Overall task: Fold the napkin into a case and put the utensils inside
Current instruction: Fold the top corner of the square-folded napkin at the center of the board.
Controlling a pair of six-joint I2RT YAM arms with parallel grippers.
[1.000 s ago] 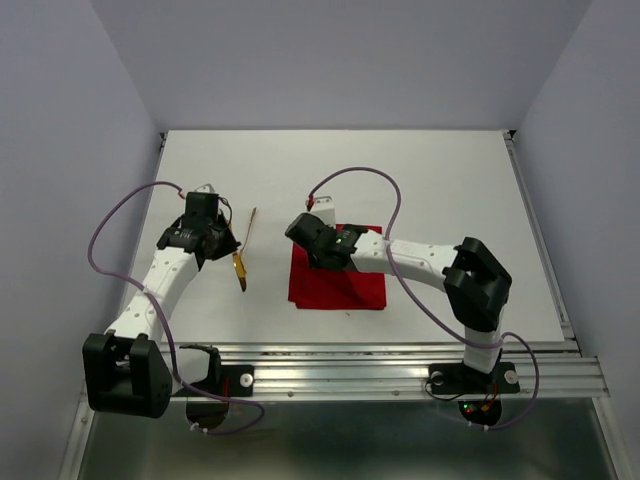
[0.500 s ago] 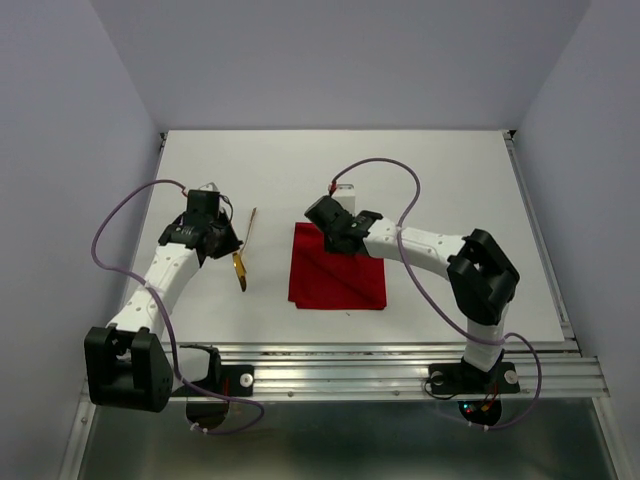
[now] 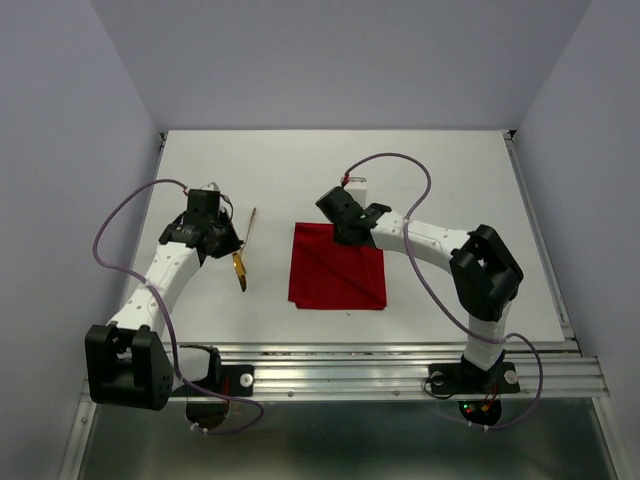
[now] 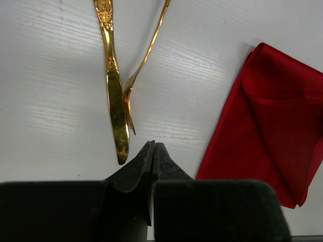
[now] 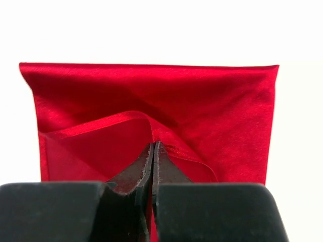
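On the matt white worktop (image 3: 450, 180), the left hand (image 4: 153, 147) hangs low. Its two black tapered fingers are pressed together on nothing, their tips just short of the utensils, of which there are two. The shiny gold metal knife (image 4: 114, 96) has a flat blade and an embossed handle. It lies lengthwise before the hand, with its rounded blade tip nearest the fingertips. The slim gold-toned metal fork (image 4: 145, 58) lies just to its right, its thin handle angling away so the pair make a narrow V. Its tines sit close against the blade; I cannot tell whether they touch.

Well apart to the right lies the one bright red soft cloth napkin (image 3: 337, 270), smooth with a faint sheen and folded into a layered, near-square shape with straight outer edges. The right hand (image 5: 153, 147) is at the napkin's far edge. Its black fingers are clamped on the hem of the top layer, which rises to them in a soft curved ridge above the flat layer beneath.
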